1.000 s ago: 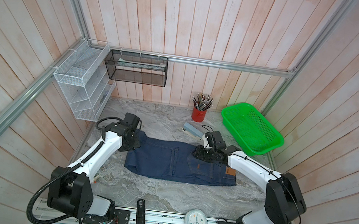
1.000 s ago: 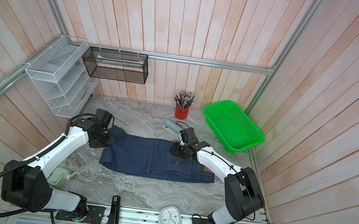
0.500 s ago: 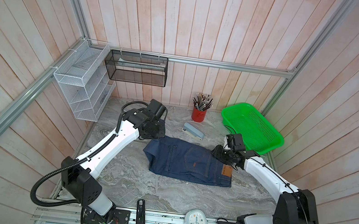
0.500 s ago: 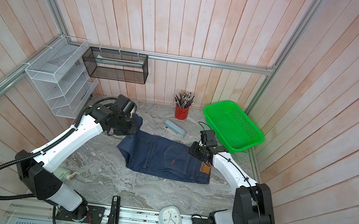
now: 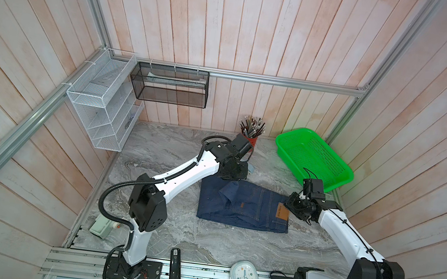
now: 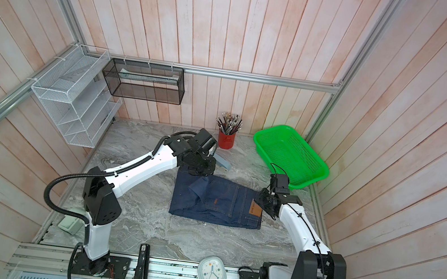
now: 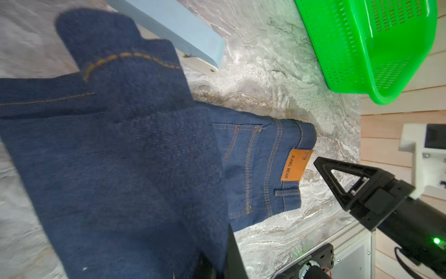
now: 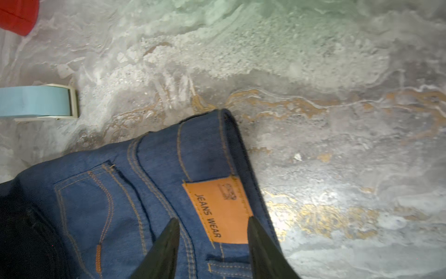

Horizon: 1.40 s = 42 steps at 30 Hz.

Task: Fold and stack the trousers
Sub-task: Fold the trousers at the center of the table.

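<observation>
Now we swing left gripper, clenched on hem of trousers, from bench left edge toward waistband; right gripper parted there; fold nearly halved.

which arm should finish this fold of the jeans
Left. The left pincer is shut on the raised leg end of the trousers, so it can probably just lay it down toward the leather patch. The right pincer stands open at that patch, holding nothing.

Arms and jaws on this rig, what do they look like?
Left arm, right arm: white shells, black joints. Black corrugated hose loops beside the left; thin black cable runs along the right. Jaws: black, tapered; the right's show a triangular cut-out.
</observation>
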Each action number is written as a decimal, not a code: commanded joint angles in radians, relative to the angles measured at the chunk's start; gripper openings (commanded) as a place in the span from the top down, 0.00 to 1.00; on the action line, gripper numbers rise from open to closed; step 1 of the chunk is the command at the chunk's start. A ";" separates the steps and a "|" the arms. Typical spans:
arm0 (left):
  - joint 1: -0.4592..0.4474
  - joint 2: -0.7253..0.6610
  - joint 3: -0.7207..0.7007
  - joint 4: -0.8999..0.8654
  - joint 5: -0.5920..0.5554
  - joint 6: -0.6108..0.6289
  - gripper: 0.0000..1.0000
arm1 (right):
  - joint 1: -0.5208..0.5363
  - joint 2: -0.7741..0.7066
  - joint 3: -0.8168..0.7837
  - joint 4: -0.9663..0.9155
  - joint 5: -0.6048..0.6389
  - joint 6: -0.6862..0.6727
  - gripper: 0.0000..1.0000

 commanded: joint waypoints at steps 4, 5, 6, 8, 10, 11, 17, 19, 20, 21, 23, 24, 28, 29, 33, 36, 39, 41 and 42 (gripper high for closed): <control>-0.075 0.102 0.189 0.016 0.066 -0.027 1.00 | -0.063 -0.024 -0.056 -0.035 0.026 0.010 0.52; -0.084 0.122 0.215 0.011 0.073 -0.032 1.00 | -0.074 -0.023 -0.067 -0.028 0.017 0.008 0.52; -0.094 0.144 0.244 0.006 0.080 -0.034 1.00 | -0.086 -0.021 -0.077 -0.020 0.004 0.007 0.53; -0.111 0.185 0.305 -0.013 0.090 -0.034 1.00 | -0.108 -0.016 -0.095 0.001 -0.022 0.005 0.54; -0.123 0.220 0.351 -0.024 0.102 -0.037 1.00 | -0.128 -0.006 -0.108 0.020 -0.057 -0.002 0.55; -0.130 0.238 0.369 -0.023 0.111 -0.040 1.00 | -0.137 0.001 -0.110 0.026 -0.073 -0.008 0.56; -0.164 0.347 0.470 -0.032 0.136 -0.050 1.00 | -0.161 0.017 -0.119 0.063 -0.136 -0.013 0.66; -0.166 0.381 0.490 -0.037 0.143 -0.050 1.00 | -0.162 0.018 -0.123 0.071 -0.146 -0.012 0.69; -0.166 0.395 0.497 -0.037 0.149 -0.050 1.00 | -0.163 0.019 -0.124 0.075 -0.153 -0.012 0.70; -0.166 0.404 0.501 -0.034 0.157 -0.052 1.00 | -0.163 0.020 -0.125 0.078 -0.157 -0.013 0.70; -0.182 0.419 0.511 -0.025 0.165 -0.054 1.00 | -0.163 0.031 -0.126 0.080 -0.171 -0.016 0.71; -0.199 0.422 0.518 -0.023 0.167 -0.054 1.00 | -0.163 0.036 -0.127 0.081 -0.174 -0.018 0.71; -0.207 0.432 0.523 0.001 0.185 -0.060 1.00 | -0.163 0.049 -0.146 0.092 -0.174 -0.022 0.76; -0.210 0.435 0.523 0.007 0.189 -0.063 1.00 | -0.163 0.052 -0.149 0.096 -0.181 -0.023 0.78; -0.216 0.458 0.523 0.043 0.215 -0.084 1.00 | -0.162 0.067 -0.156 0.105 -0.196 -0.028 0.84; -0.218 0.482 0.526 0.084 0.244 -0.110 1.00 | -0.162 0.069 -0.157 0.105 -0.201 -0.031 0.85; -0.218 0.512 0.529 0.114 0.268 -0.129 1.00 | -0.163 0.057 -0.152 0.097 -0.191 -0.033 0.85; -0.218 0.530 0.530 0.118 0.286 -0.136 0.93 | -0.163 0.041 -0.144 0.087 -0.177 -0.031 0.84; -0.218 0.535 0.528 0.120 0.292 -0.137 0.87 | -0.165 0.034 -0.138 0.080 -0.170 -0.030 0.83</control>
